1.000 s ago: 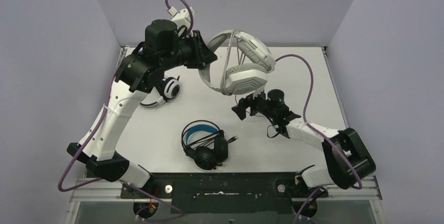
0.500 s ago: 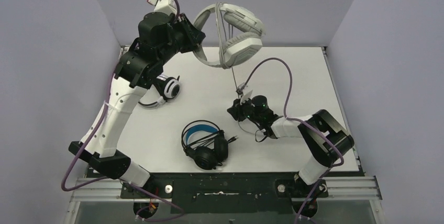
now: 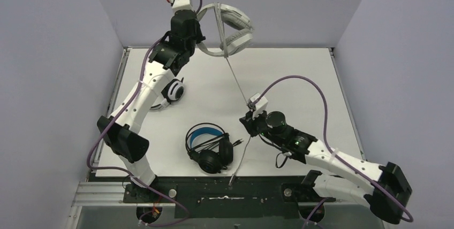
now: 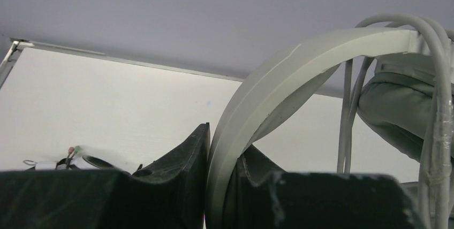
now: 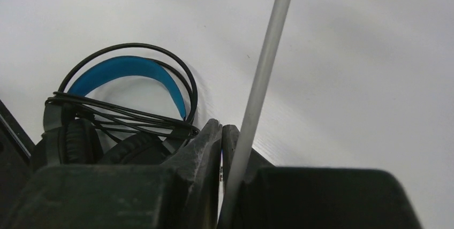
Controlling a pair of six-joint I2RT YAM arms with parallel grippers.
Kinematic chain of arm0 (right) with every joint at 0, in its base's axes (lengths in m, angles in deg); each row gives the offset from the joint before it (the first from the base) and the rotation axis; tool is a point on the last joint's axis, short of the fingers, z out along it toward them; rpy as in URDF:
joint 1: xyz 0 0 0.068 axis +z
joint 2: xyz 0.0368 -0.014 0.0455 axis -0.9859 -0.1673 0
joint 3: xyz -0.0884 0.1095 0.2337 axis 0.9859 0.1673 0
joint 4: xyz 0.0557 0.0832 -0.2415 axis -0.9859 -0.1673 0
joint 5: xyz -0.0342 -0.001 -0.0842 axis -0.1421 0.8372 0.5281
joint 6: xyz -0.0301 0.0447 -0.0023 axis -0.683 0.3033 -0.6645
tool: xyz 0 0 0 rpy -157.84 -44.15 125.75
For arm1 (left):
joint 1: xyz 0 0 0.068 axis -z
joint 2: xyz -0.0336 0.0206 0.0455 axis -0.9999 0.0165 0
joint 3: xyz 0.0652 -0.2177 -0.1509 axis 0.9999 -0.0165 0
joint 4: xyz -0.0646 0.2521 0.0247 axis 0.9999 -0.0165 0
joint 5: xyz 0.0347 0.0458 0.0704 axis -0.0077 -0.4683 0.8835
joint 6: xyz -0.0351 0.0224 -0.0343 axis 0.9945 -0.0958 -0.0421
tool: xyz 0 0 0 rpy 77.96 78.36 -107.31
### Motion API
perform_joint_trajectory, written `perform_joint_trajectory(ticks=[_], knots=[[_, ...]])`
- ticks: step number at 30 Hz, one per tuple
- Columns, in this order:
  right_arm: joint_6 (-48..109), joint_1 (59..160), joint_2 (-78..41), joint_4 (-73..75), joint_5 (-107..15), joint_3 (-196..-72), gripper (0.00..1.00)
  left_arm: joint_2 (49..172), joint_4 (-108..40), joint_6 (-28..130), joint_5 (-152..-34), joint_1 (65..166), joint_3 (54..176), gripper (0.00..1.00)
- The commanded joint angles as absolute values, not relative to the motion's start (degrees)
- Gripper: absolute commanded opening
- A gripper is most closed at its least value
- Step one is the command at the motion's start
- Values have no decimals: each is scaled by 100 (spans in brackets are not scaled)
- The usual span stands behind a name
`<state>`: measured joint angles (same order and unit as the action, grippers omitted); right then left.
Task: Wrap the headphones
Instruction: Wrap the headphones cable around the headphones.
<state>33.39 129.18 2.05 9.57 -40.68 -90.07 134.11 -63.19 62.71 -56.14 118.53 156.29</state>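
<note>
At left, the black-centred white headset (image 3: 172,90) lies on the table (image 3: 321,63), its wrap hidden; the left gripper (image 4: 222,144), raised high at the back, clamps the headband (image 4: 278,74) of the grey-white headset (image 3: 231,28). The black headset (image 3: 209,146) in front looks already bundled. The lifted one's cable (image 3: 237,79) runs taut down to the low right gripper (image 5: 222,128), jaws shut on it, and several turns are already wound round the headset.

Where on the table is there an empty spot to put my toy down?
The far right of the table, between the pale cable and the right edge, is bare. So is the near left, between the left arm and the black headset. The middle front is crowded: black headset, right gripper, dangling cable.
</note>
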Motion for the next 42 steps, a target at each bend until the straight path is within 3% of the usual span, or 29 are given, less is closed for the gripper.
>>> perform_joint_trajectory(ticks=[1, 7, 13, 19, 29, 37, 42], knots=[[3083, 13369, 1138, -1018, -2985, -9757, 0, 13345, -4563, 5649, -4688, 11675, 15730, 0], [2536, 13522, 1241, -2124, -2792, -11398, 0, 13562, -4695, 5232, -4452, 11900, 15359, 0], [1515, 13529, -37, -3230, -2444, -13591, 0, 13751, -4949, 4213, -4674, 12530, 15318, 0], [1032, 13497, -1093, -4540, -1070, -15399, 4, 13238, -4846, 3255, -4701, 12989, 14475, 0], [310, 13410, -852, -4884, -948, -15520, 11, 11968, -5401, 2858, -6353, 13162, 13315, 0], [-1041, 13392, -107, -4719, -2634, -14907, 15, 11069, -5621, 2618, -8136, 13168, 12562, 0], [-1628, 13332, 45, -4515, -2953, -14697, 16, 10911, -6285, 2439, -9303, 13185, 12659, 0]])
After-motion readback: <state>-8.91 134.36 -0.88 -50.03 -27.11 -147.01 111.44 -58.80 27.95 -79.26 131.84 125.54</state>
